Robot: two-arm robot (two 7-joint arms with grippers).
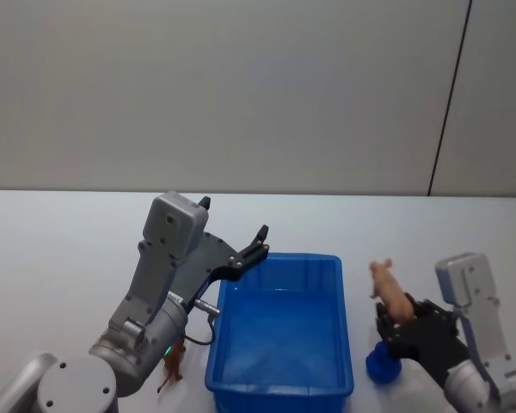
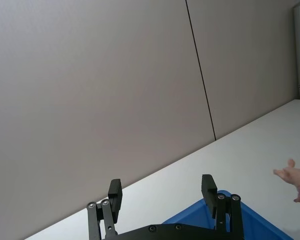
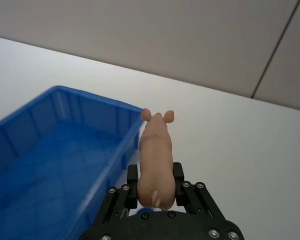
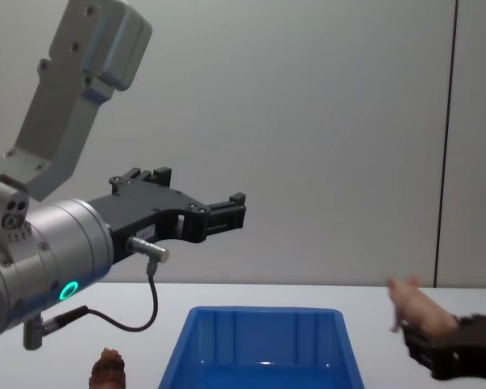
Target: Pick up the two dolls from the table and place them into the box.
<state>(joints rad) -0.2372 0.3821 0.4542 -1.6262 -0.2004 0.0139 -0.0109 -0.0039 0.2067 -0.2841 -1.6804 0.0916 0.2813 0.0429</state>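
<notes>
Bright blue plastic bin (image 1: 275, 387) sits on the white table (image 1: 52, 249), straight ahead of the robot. The left gripper (image 1: 235, 217) hangs in the air over the bin's far left corner, with its fingers spread wide apart and nothing between them, aimed toward the grey wall (image 1: 241, 86) behind the table. The right gripper (image 1: 404, 323) is low at the bin's right side, its fingers clamped on the hind end of the pale pink pig doll (image 1: 389, 291). The pig is lifted off the table, head tilted up and away from the robot, outside the bin's right wall. The rounded deep blue doll (image 1: 378, 368) lies on the table just beside the bin's near right corner, partly hidden under the right gripper. A small brown toy figure (image 1: 172, 366) stands by the bin's near left corner.
</notes>
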